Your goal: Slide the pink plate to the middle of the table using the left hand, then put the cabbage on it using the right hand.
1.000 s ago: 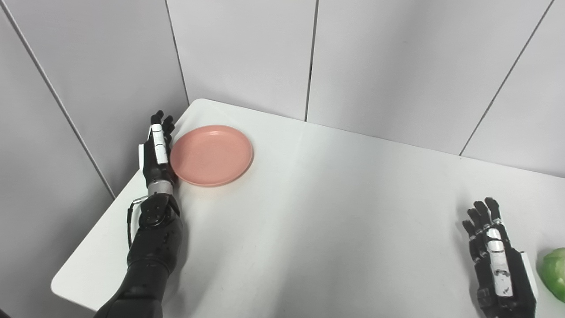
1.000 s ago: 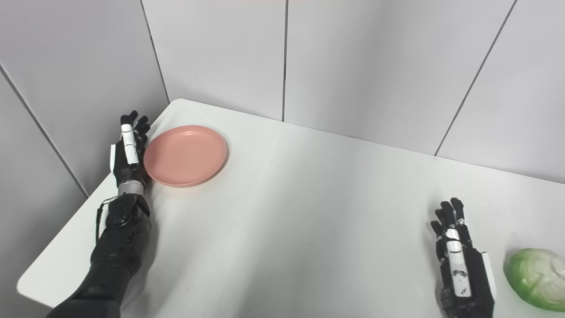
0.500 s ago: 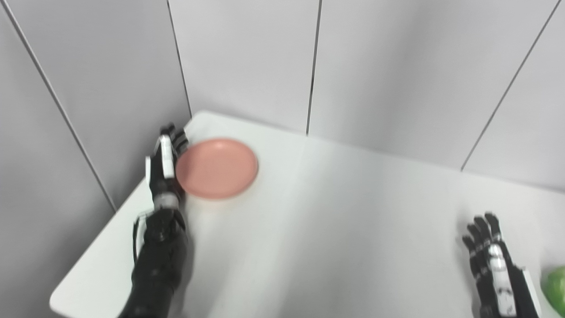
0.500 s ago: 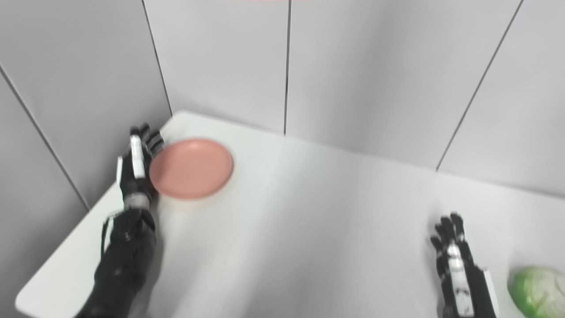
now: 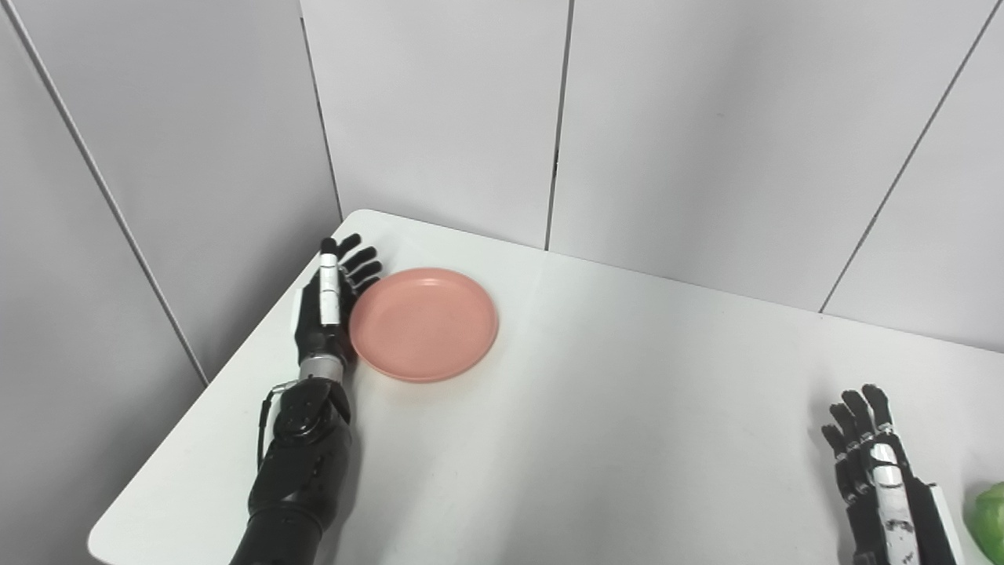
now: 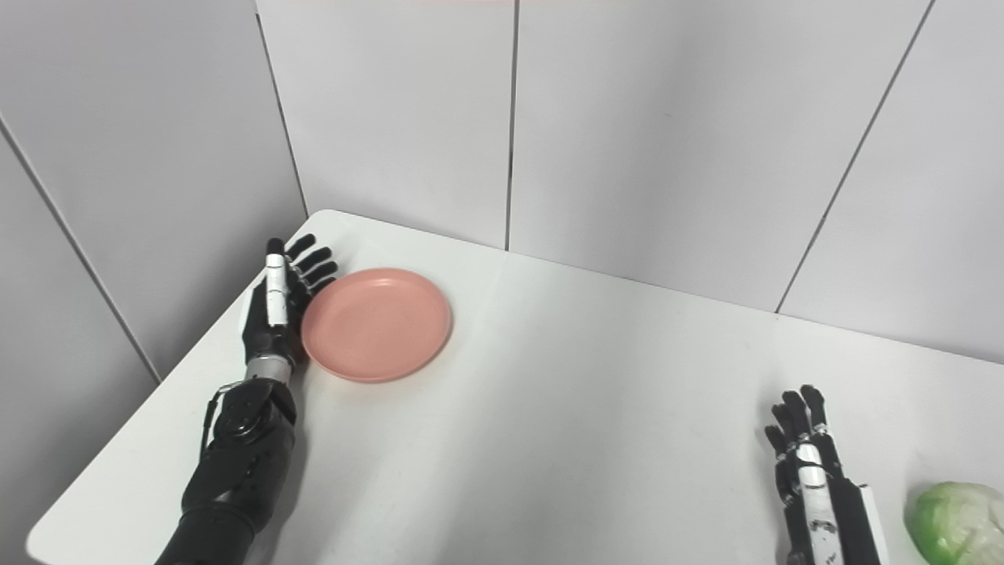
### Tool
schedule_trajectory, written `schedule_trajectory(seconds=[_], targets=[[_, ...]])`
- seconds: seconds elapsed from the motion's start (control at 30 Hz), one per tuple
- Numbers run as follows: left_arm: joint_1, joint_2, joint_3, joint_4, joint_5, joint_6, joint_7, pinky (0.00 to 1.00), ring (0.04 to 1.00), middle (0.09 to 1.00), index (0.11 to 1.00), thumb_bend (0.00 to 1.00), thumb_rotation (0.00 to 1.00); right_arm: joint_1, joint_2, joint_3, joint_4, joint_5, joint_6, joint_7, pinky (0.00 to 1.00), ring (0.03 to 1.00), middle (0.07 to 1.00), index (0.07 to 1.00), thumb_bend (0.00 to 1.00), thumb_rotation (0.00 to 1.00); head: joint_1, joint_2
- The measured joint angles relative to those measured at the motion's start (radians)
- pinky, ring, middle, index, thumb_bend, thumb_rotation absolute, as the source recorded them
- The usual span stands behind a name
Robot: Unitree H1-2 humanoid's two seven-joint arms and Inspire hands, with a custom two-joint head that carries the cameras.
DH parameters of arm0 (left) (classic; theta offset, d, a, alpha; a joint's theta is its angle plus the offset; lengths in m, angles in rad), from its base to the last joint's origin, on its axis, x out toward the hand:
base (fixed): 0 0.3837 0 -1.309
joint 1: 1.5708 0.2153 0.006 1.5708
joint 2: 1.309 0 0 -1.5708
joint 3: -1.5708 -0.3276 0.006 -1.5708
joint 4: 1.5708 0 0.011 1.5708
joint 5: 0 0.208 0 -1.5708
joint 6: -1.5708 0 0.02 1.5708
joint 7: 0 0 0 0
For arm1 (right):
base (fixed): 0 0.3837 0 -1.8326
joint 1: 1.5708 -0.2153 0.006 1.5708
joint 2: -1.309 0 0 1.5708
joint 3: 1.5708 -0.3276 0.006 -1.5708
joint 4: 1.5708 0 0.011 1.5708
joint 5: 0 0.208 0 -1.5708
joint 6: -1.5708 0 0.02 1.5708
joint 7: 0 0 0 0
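Pink plate [image 5: 423, 324] sits flat and face up near the far left corner of our white surface [image 5: 596, 439], and our left hand [image 5: 329, 310] stands on edge against its left rim, fingers [image 5: 357, 263] straight and fanned apart, gripping nothing. We judge the slide is the step in hand, with the plate well short of the middle. Next we need a steady sideways push to the right and toward us, palm kept low against the rim so the plate doesn't spin away. Being round, the plate has no long axis to speak of. Over by the near right edge our right hand [image 6: 820, 494] rests on edge, fingers extended and a little apart, just beside the green cabbage [image 6: 957, 522].
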Motion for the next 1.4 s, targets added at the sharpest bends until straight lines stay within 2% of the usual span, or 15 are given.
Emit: schedule_trajectory(seconds=[0.27, 0.37, 0.43, 0.47, 0.6, 0.63, 0.73, 0.93, 1.0, 1.07, 1.13, 1.2, 1.23, 1.33, 1.4], targets=[[0.018, -0.009, -0.05, -0.068, 0.021, 0.079, -0.025, 0.73, 0.736, 0.743, 0.745, 0.83, 0.96, 0.001, 0.004, 0.0, -0.006, 0.005, 0.0, 0.0, 1.0, 1.0, 1.0, 1.0, 0.45, 0.75, -0.029, 0.017], [0.034, -0.013, -0.067, -0.105, 0.021, 0.11, -0.04, 0.74, 0.749, 0.758, 0.754, 0.81, 0.95, 0.006, 0.008, 0.0, -0.021, 0.001, 0.0, -0.006, 1.0, 1.0, 0.997, 1.0, 0.44, 0.77, -0.058, 0.029], [0.044, -0.021, -0.073, -0.132, 0.02, 0.125, -0.048, 0.75, 0.752, 0.761, 0.754, 0.82, 0.93, 0.014, 0.01, 0.002, -0.035, -0.007, 0.0, -0.017, 1.0, 1.0, 0.996, 1.0, 0.44, 0.83, -0.064, 0.032], [0.048, -0.028, -0.073, -0.147, 0.02, 0.139, -0.05, 0.75, 0.757, 0.765, 0.758, 0.81, 0.92, 0.015, 0.01, 0.004, -0.036, -0.013, 0.0, -0.022, 1.0, 0.997, 0.988, 1.0, 0.47, 0.85, -0.098, 0.047], [0.074, -0.046, -0.1, -0.223, 0.019, 0.199, -0.066, 0.77, 0.771, 0.773, 0.768, 0.81, 0.93, 0.025, 0.013, 0.007, -0.057, -0.036, 0.006, -0.053, 1.0, 0.992, 0.974, 0.991, 0.53, 0.87, -0.124, 0.06], [0.081, -0.048, -0.111, -0.245, 0.021, 0.222, -0.068, 0.78, 0.774, 0.776, 0.769, 0.81, 0.93, 0.026, 0.014, 0.01, -0.068, -0.041, 0.008, -0.06, 1.0, 0.991, 0.973, 0.989, 0.54, 0.87, -0.161, 0.074], [0.099, -0.06, -0.134, -0.295, 0.021, 0.27, -0.084, 0.82, 0.794, 0.792, 0.782, 0.8, 0.95, 0.027, 0.016, 0.016, -0.074, -0.064, 0.008, -0.079, 1.0, 0.952, 0.933, 0.951, 0.65, 0.84, -0.225, 0.095], [0.131, -0.074, -0.178, -0.378, 0.024, 0.341, -0.108, 0.82, 0.803, 0.799, 0.796, 0.78, 0.96, 0.035, 0.032, 0.034, -0.066, -0.109, 0.008, -0.107, 0.96, 0.93, 0.931, 0.944, 0.74, 0.8, -0.281, 0.113], [0.138, -0.081, -0.188, -0.394, 0.025, 0.353, -0.114, 0.82, 0.804, 0.804, 0.801, 0.77, 0.97, 0.034, 0.037, 0.036, -0.066, -0.117, 0.008, -0.113, 0.95, 0.925, 0.928, 0.939, 0.74, 0.78, -0.348, 0.13], [0.144, -0.083, -0.194, -0.409, 0.023, 0.368, -0.121, 0.85, 0.824, 0.82, 0.818, 0.75, 0.96, 0.034, 0.047, 0.039, -0.067, -0.117, 0.008, -0.119, 0.94, 0.922, 0.926, 0.938, 0.72, 0.77, -0.348, 0.13], [0.153, -0.1, -0.194, -0.43, 0.016, 0.376, -0.125, 0.86, 0.84, 0.832, 0.828, 0.75, 0.95, 0.034, 0.057, 0.042, -0.067, -0.117, 0.008, -0.128, 0.93, 0.92, 0.926, 0.939, 0.71, 0.77, -0.411, 0.149], [0.159, -0.126, -0.19, -0.444, -0.002, 0.382, -0.126, 0.87, 0.854, 0.845, 0.84, 0.74, 0.93, 0.034, 0.07, 0.046, -0.069, -0.12, 0.008, -0.14, 0.92, 0.916, 0.926, 0.939, 0.69, 0.75, -0.411, 0.149], [0.168, -0.141, -0.191, -0.454, -0.009, 0.385, -0.126, 0.88, 0.857, 0.848, 0.843, 0.74, 0.93, 0.034, 0.075, 0.051, -0.075, -0.124, 0.01, -0.148, 0.92, 0.915, 0.926, 0.938, 0.69, 0.75, -0.449, 0.158], [0.189, -0.179, -0.201, -0.475, -0.024, 0.385, -0.134, 0.89, 0.866, 0.856, 0.854, 0.73, 0.95, 0.033, 0.087, 0.066, -0.099, -0.137, 0.02, -0.156, 0.9, 0.902, 0.926, 0.936, 0.67, 0.73, -0.485, 0.169], [0.195, -0.192, -0.212, -0.48, -0.026, 0.385, -0.145, 0.88, 0.862, 0.85, 0.847, 0.73, 0.94, 0.03, 0.091, 0.071, -0.107, -0.145, 0.027, -0.161, 0.91, 0.894, 0.92, 0.932, 0.65, 0.73, -0.485, 0.169]])
